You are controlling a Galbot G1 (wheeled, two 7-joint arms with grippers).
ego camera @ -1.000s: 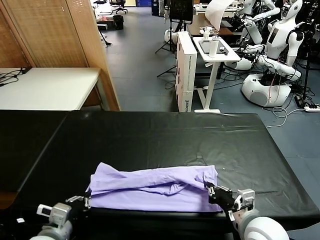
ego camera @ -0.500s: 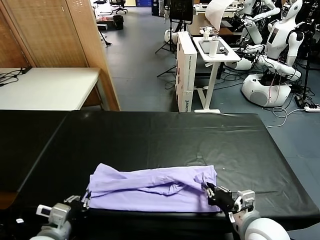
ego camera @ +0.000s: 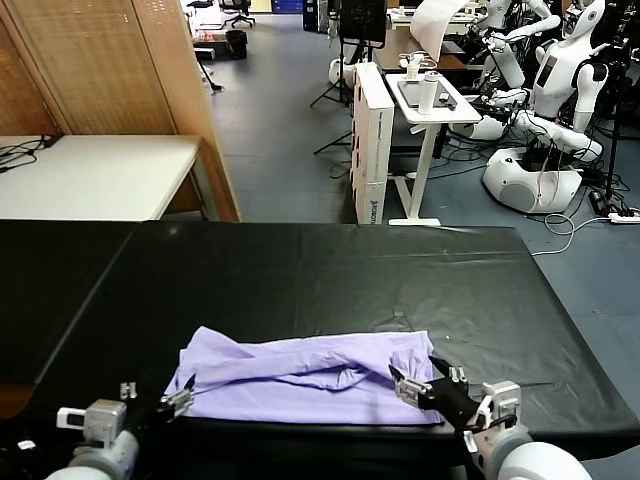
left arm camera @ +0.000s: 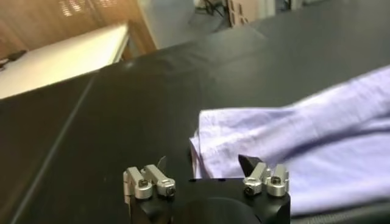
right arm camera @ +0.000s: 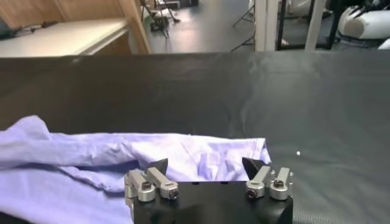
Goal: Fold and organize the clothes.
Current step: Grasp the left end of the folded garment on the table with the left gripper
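Observation:
The clothes are one lavender T-shirt [ego camera: 310,380] lying bunched and partly folded in a long band near the front edge of the black table [ego camera: 300,270]. My left gripper [ego camera: 157,392] is open at the shirt's left end, with the cloth's corner [left arm camera: 210,131] just ahead of its jaws [left arm camera: 203,163]. My right gripper [ego camera: 425,380] is open at the shirt's right end. In the right wrist view the shirt [right arm camera: 122,158] spreads out in front of that gripper [right arm camera: 206,164], with nothing between its fingers. No printed pattern shows.
A white table [ego camera: 90,175] and a wooden screen [ego camera: 120,60] stand at the back left. Beyond the black table are a white cabinet [ego camera: 372,140], a small white stand desk [ego camera: 430,100] and several white robots [ego camera: 560,90] at the back right.
Both grippers went from shut on the shirt's near corners to open and let the cloth go. The shirt's ends settled on the table, and both grippers drew back slightly.

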